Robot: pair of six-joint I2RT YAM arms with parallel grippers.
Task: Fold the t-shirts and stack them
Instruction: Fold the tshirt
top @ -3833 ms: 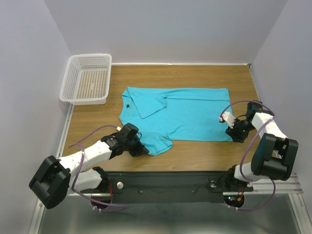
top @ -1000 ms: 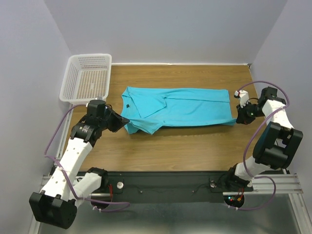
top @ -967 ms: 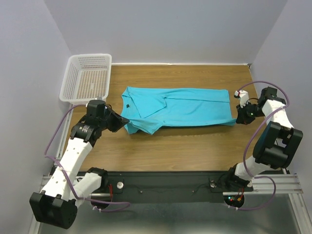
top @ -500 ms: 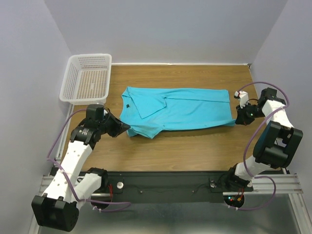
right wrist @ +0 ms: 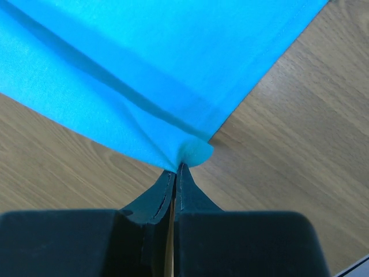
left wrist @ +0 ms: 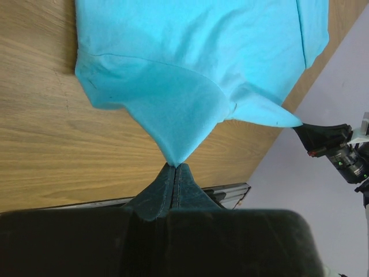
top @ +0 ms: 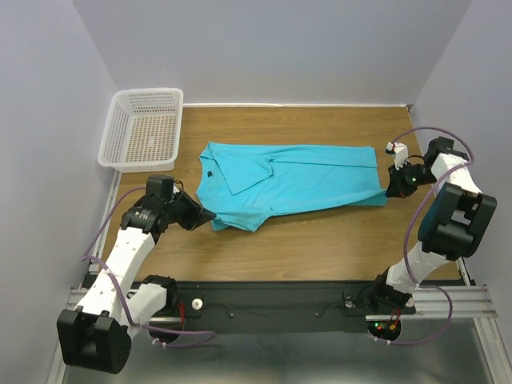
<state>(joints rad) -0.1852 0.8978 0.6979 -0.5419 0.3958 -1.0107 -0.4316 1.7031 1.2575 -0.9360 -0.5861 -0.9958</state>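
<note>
At the left of the table (top: pixel 320 244), the left gripper (top: pixel 208 215) was clamped on the near-left edge of the t-shirt (top: pixel 296 180), its arm stretched low and forward from its base. The shirt lay lengthwise across the table's middle, one sleeve folded inward. It looked light and limp, likely to sag, so pinching corners and hems seemed best. At the right, the right gripper (top: pixel 390 191) pinched the near hem corner, its arm doubled back at the elbow.

White arms (top: pixel 120 260), black joints (top: pixel 456 220), purple cables (top: pixel 409 240)
</note>
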